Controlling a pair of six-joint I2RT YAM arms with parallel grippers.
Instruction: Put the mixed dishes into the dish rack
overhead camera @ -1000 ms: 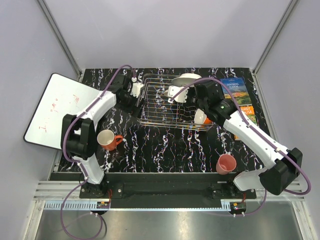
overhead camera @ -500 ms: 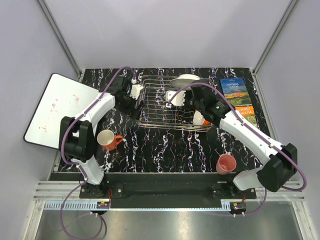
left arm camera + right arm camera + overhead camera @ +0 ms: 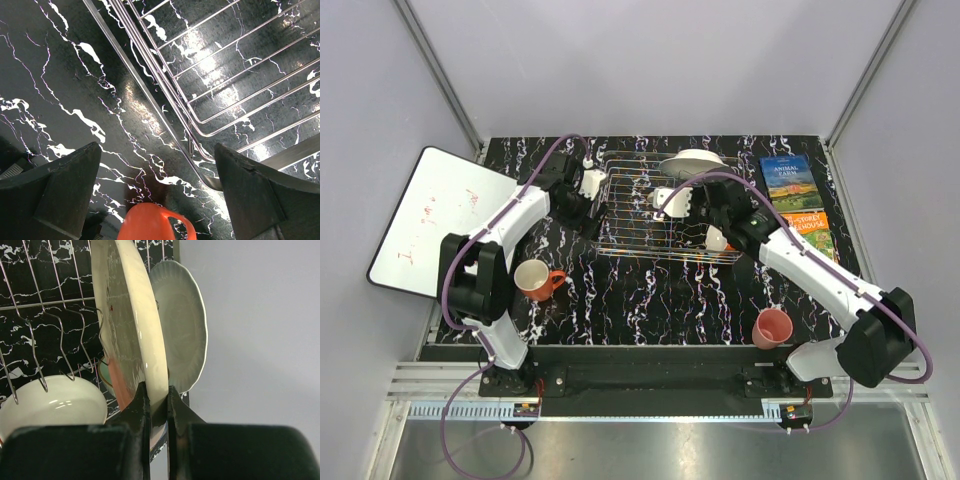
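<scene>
Pinching the pink-and-cream plate (image 3: 129, 315), right claw (image 3: 156, 390) hangs over dish rack (image 3: 630, 205).

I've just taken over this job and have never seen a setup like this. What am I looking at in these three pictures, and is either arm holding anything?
These are two robot arms bolted at the table's near edge. The top picture looks down from above and behind them. The other two pictures come from a camera on each wrist.

The right tool is shut on the pink-and-cream plate. It holds the plate upright at the dish rack, next to the white plate.

The left tool is open and empty, over the table by the rack's corner.

Outside the rack are an orange-red mug, a pink cup and two books. A white board sits at the left edge.
</scene>
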